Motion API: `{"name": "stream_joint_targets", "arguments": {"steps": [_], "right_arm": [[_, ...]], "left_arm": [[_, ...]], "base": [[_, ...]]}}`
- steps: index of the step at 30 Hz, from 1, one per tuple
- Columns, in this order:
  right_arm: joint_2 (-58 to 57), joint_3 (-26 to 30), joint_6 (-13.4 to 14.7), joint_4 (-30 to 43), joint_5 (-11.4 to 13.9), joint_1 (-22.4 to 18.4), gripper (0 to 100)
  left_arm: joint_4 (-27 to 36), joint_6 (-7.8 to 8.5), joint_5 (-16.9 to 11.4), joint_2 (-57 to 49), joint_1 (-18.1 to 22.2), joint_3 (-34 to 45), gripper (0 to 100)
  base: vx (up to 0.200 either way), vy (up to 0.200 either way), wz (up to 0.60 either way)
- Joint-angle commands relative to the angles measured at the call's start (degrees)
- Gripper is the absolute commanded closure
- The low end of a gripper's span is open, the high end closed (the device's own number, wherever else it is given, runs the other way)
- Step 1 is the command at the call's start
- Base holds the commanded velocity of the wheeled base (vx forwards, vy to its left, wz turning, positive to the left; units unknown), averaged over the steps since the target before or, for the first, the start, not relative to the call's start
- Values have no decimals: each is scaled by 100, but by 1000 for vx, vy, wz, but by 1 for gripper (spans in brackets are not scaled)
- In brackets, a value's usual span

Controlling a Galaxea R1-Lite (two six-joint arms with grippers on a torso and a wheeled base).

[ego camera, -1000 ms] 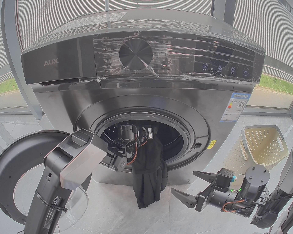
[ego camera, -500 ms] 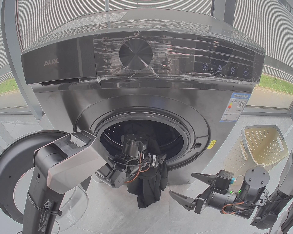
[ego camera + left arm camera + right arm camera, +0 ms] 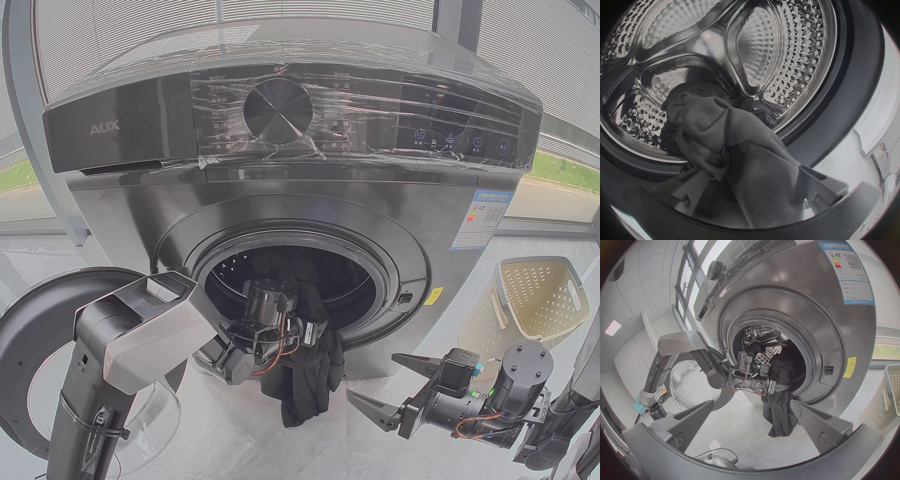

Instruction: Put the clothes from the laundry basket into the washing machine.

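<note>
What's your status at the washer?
Left gripper open at drum mouth, black garment between fingers. Garment half in, rest hanging over opening rim. Right gripper open, empty, clear.

left gripper (image 3: 320,334): tips covered by black garment (image 3: 756,162) | laundry basket (image 3: 886,405): cut off at edge

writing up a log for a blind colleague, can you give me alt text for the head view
A black garment hangs half out of the open washing machine drum, with the left pincer against it at the door rim. The right pincer hangs open lower right, before a cream laundry basket beside the machine.
</note>
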Motion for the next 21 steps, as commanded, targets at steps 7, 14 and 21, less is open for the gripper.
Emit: {"name": "stream_joint_targets", "arguments": {"steps": [7,14,21], "right_arm": [[-10,-60,-1,-3,0,9,0],[-19,-69,-36,-3,0,9,0],[-19,-60,-36,-3,0,0,0]], "left_arm": [[-68,-325,305,131,219,-917,100],[-253,-527,648,377,272,-1875,100],[-297,-624,648,447,272,-2007,0]], "base": [[0,0,0],[0,0,0],[0,0,0]]}}
